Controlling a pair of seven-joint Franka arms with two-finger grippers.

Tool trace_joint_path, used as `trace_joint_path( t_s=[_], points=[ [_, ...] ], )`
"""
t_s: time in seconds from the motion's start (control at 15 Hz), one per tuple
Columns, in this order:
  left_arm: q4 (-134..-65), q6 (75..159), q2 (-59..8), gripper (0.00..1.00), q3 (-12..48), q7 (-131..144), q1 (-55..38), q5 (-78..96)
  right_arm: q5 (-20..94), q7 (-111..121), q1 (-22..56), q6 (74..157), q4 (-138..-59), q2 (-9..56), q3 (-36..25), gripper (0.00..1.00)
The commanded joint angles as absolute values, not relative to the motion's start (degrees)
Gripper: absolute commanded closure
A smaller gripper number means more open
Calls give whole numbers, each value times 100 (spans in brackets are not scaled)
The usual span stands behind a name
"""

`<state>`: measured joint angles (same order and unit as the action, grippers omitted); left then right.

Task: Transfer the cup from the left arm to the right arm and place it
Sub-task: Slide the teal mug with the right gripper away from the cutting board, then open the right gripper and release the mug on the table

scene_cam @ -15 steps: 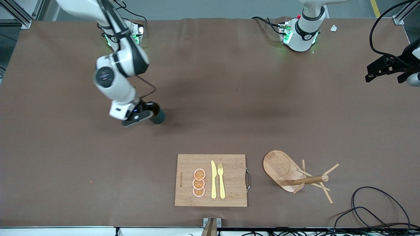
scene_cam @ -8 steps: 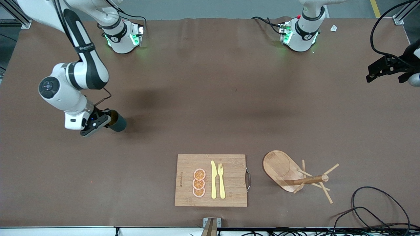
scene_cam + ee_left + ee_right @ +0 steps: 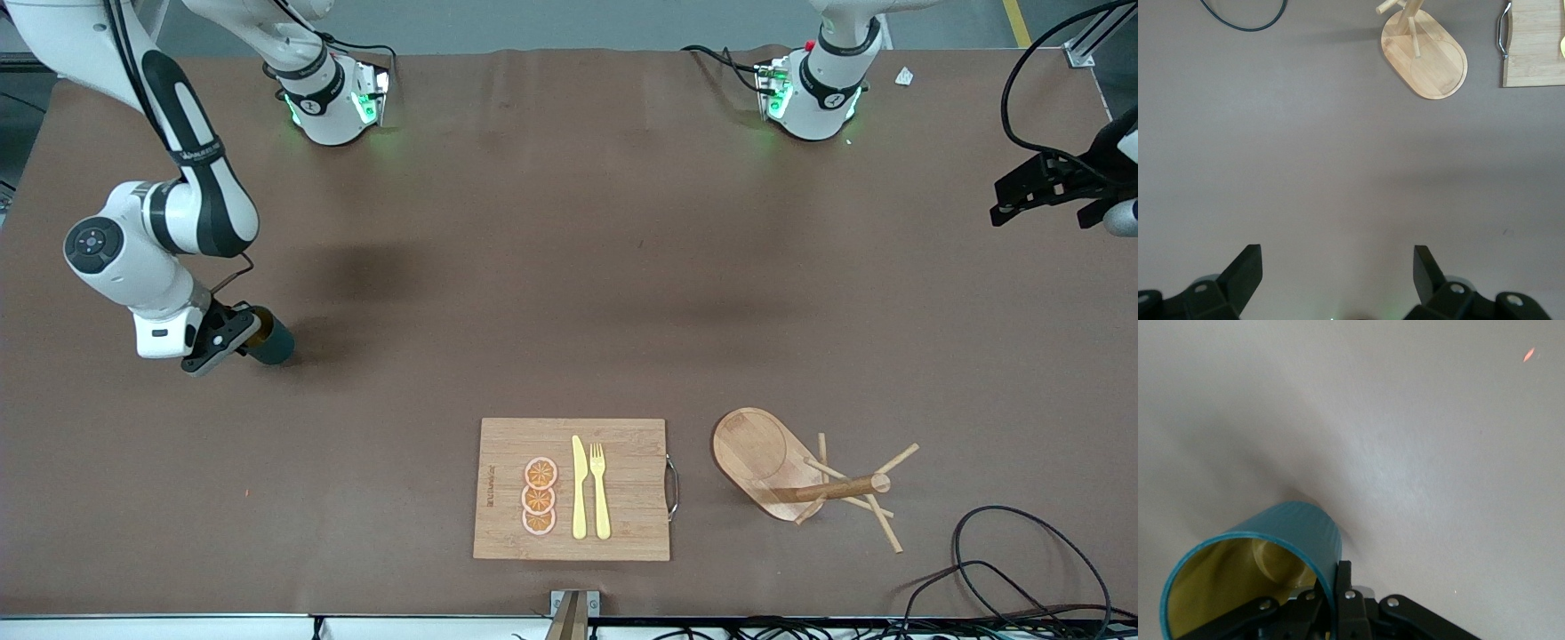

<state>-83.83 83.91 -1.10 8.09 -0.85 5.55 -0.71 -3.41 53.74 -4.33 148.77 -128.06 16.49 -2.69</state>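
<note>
The dark teal cup (image 3: 269, 340) with a tan inside is held tilted by my right gripper (image 3: 233, 332), which is shut on its rim, one finger inside and one outside. It hangs just over the bare brown table near the right arm's end. In the right wrist view the cup (image 3: 1271, 567) fills the corner and my right gripper (image 3: 1331, 597) pinches its wall. My left gripper (image 3: 1036, 188) is open and empty, raised at the table's edge at the left arm's end; its fingers (image 3: 1245, 270) show wide apart in the left wrist view.
A wooden cutting board (image 3: 622, 444) with orange slices (image 3: 539, 496), a yellow knife (image 3: 579, 487) and a fork (image 3: 600, 489) lies near the front edge. An upright wooden mug rack (image 3: 782, 467) stands beside it. Black cables (image 3: 1005, 560) coil at the front corner.
My right arm has carried the cup from nearer the table's middle toward the right arm's end and slightly nearer the front camera. The left arm has not moved.
</note>
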Motion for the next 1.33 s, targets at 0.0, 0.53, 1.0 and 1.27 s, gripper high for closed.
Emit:
trace_joint_path(
  t_s=[0.0,0.53,1.0,1.27],
  points=[
    [-8437,8455,-62,0,844,-149,589,-70,-466,5598,-685,14985,-12806,1784,-123,100],
    [-8411,8473,-132,0,844,-149,580,-88,-422,5959,-773,14985,-12771,1846,-123,62],
    [-8402,8543,-141,0,844,-53,580,-88,-178,5854,-774,14530,-12403,1767,-97,0],
    [-8402,8552,-141,0,844,-44,580,-70,466,5154,-721,12871,-11410,1670,-97,0]
  ],
)
